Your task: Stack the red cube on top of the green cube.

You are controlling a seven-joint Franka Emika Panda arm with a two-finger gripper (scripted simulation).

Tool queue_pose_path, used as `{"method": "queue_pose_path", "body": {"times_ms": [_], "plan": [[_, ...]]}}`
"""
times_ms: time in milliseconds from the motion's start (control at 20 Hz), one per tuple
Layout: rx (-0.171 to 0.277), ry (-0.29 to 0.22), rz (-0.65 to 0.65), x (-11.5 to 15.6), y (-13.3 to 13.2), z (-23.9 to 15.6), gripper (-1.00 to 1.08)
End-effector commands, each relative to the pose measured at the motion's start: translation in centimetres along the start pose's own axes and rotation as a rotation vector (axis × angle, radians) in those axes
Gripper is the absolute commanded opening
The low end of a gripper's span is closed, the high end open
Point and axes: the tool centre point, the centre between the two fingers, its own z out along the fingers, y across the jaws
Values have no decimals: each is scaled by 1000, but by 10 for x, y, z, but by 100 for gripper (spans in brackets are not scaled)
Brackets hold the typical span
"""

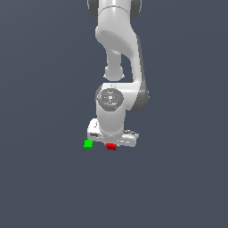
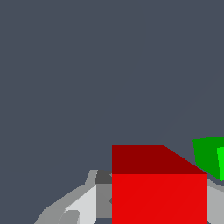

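The red cube (image 1: pixel 111 146) sits right under my white gripper (image 1: pixel 111 143), which is low over the ground. In the wrist view the red cube (image 2: pixel 159 192) fills the gap between my fingers (image 2: pixel 103 197), and both jaws lie against its sides, so the gripper (image 2: pixel 159 208) is shut on it. The green cube (image 1: pixel 88 144) stands a short way off on the exterior view's left of the red cube, apart from it. In the wrist view the green cube (image 2: pixel 210 156) shows at the frame's edge, just beyond the red one.
The arm's white links (image 1: pixel 118 40) rise straight above the gripper. A plain dark grey ground (image 1: pixel 44 178) lies all around the two cubes.
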Motion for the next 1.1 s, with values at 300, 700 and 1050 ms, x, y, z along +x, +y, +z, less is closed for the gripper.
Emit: {"method": "queue_pose_path", "body": {"times_ms": [300, 700, 1050], "plan": [[0, 0, 0, 1, 0, -12, -100], [0, 0, 0, -5, 36, 4, -100], [-1, 0, 0, -13, 99, 33, -100]]}}
